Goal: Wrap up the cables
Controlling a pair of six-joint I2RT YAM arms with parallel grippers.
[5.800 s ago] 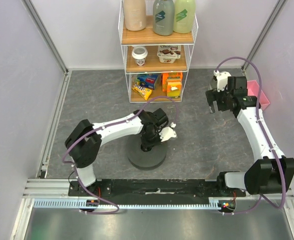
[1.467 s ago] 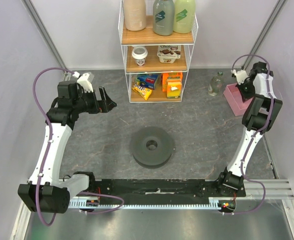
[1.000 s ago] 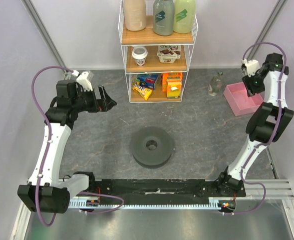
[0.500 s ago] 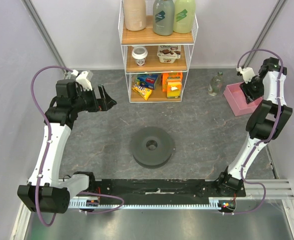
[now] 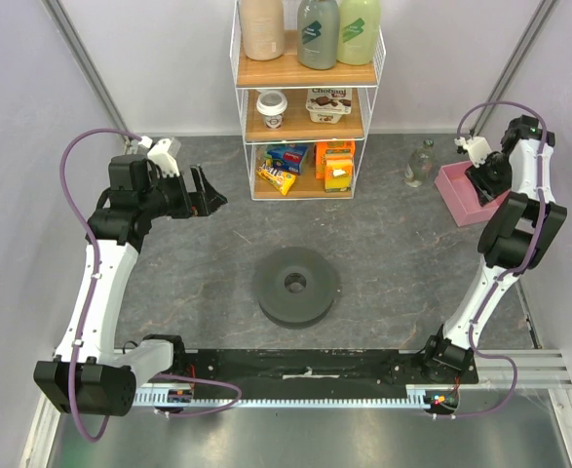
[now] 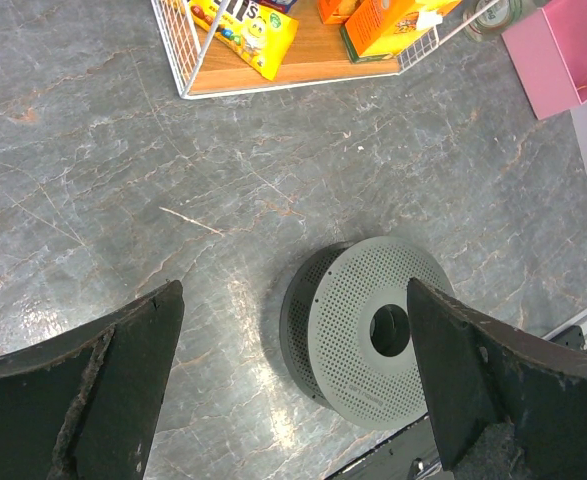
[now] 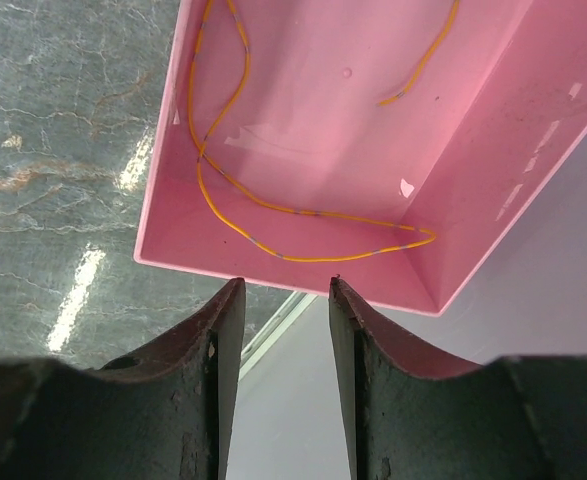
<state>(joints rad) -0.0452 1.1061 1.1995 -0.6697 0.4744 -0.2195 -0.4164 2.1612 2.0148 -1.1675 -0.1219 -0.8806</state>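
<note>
The cables (image 7: 314,258) are one hair-thin yellow-orange wire lying in loose curves on the floor of a pink bin (image 7: 473,150). My right gripper (image 7: 285,285) hangs above the bin's near rim, open about halfway with nothing between its fingers. From above, it (image 5: 480,180) sits over the pink bin (image 5: 456,200) at the far right. The dark grey round spool (image 5: 296,286) lies flat mid-table with no wire visible on it. My left gripper (image 5: 208,195) is raised at the left, open wide and empty. Its wrist view looks down between the fingers (image 6: 293,290) at the spool (image 6: 348,320).
A white wire shelf rack (image 5: 308,97) with bottles, cups and snack packs stands at the back centre. A small glass bottle (image 5: 418,164) stands just left of the pink bin. Side walls and metal frame posts close in the table on both sides.
The right wrist has shifted left and down over the pink bin, and its jaws have narrowed a little. The left arm has not moved in the last second.
</note>
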